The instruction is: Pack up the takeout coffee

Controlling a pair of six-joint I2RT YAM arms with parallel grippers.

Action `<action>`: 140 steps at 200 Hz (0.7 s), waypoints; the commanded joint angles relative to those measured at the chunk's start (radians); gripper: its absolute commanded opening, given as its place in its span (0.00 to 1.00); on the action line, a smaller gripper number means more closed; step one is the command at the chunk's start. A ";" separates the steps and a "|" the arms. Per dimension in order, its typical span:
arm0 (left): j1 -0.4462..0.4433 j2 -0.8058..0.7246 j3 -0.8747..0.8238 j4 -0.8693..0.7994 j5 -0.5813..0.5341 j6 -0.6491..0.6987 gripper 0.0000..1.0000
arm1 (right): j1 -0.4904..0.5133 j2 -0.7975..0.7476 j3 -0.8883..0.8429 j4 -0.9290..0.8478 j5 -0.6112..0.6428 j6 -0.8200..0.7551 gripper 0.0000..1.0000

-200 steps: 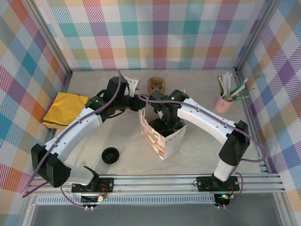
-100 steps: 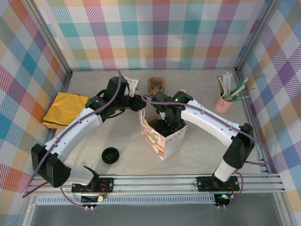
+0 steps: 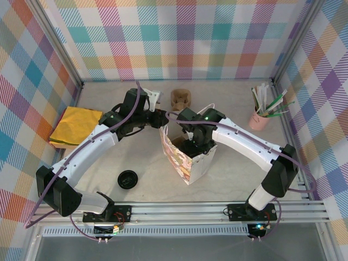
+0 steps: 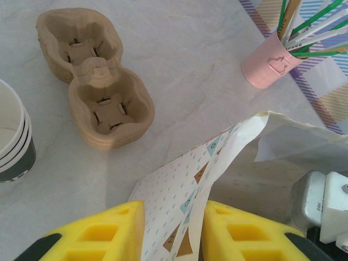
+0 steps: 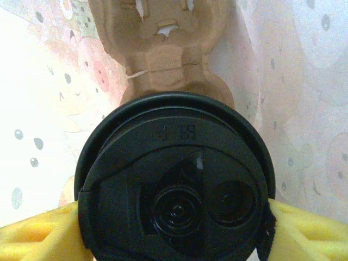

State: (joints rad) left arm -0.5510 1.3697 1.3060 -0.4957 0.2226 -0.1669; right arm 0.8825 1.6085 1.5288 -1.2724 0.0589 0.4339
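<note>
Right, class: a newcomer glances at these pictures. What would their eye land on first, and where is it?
First, the takeout coffee, round black lid up, held by the right gripper inside the paper bag in the middle of the table, a cardboard carrier beyond it. Then the left gripper, the bag's rim between its fingers, and the pink cup of straws at far right.
</note>
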 commanded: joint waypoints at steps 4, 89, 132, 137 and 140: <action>0.008 0.000 0.013 0.003 -0.006 0.001 0.32 | -0.005 -0.042 -0.018 0.006 -0.013 0.017 0.69; 0.008 0.002 0.015 0.000 -0.006 0.002 0.32 | -0.005 -0.052 -0.029 0.016 -0.014 0.019 0.69; 0.008 0.002 0.016 0.000 -0.003 0.001 0.32 | -0.005 -0.050 -0.029 0.019 -0.015 0.021 0.69; 0.008 0.002 0.015 -0.001 -0.003 0.001 0.32 | -0.005 -0.050 -0.030 0.019 -0.014 0.021 0.69; 0.007 0.002 0.016 -0.001 -0.003 0.001 0.32 | -0.005 -0.050 -0.030 0.020 -0.016 0.020 0.69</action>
State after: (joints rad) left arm -0.5510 1.3697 1.3060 -0.4957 0.2226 -0.1669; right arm 0.8825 1.5764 1.5036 -1.2526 0.0589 0.4370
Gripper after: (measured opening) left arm 0.321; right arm 0.696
